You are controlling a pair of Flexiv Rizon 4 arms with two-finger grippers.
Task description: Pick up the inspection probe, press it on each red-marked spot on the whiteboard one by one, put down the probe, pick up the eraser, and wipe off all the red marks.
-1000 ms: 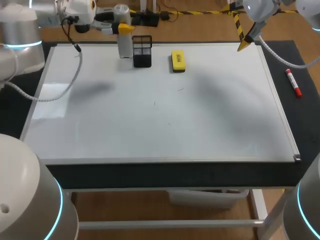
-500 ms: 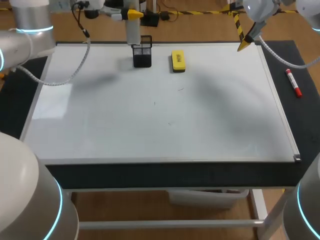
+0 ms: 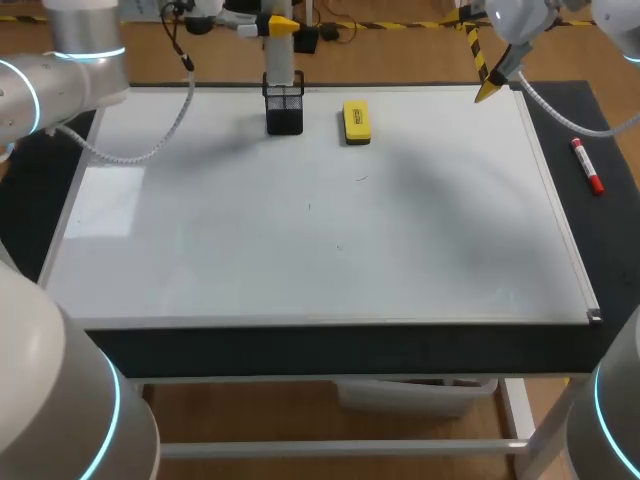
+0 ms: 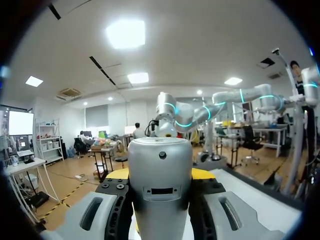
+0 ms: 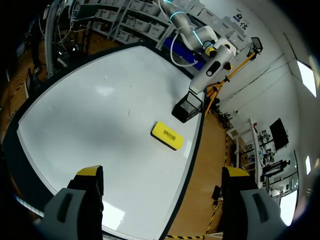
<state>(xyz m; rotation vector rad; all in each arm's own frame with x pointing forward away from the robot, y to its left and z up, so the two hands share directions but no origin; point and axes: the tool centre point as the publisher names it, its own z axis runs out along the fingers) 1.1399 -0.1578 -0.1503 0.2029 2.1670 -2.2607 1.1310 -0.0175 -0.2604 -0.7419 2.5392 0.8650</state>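
Note:
The inspection probe (image 3: pixel 281 72), a grey cylinder, hangs upright in my left gripper (image 3: pixel 277 24), which is shut on its top end. Its lower end is at the mouth of the black mesh holder (image 3: pixel 284 110) on the whiteboard's far edge. In the left wrist view the probe (image 4: pixel 160 190) fills the gap between the fingers (image 4: pixel 93 214). The yellow eraser (image 3: pixel 356 120) lies flat just right of the holder. My right gripper (image 3: pixel 489 88) hangs open above the far right corner, holding nothing. In its wrist view the right gripper (image 5: pixel 162 175) looks down on the eraser (image 5: pixel 167 135), holder (image 5: pixel 185 109) and probe (image 5: pixel 208 75).
The whiteboard (image 3: pixel 200 260) covers most of the table; I see only a few tiny dark specks (image 3: pixel 361 179) near its middle and no red marks. A red marker (image 3: pixel 587 166) lies on the black mat right of the board.
My left arm has carried the probe to the right, from beside the holder to directly over its mouth. The right arm has stayed still.

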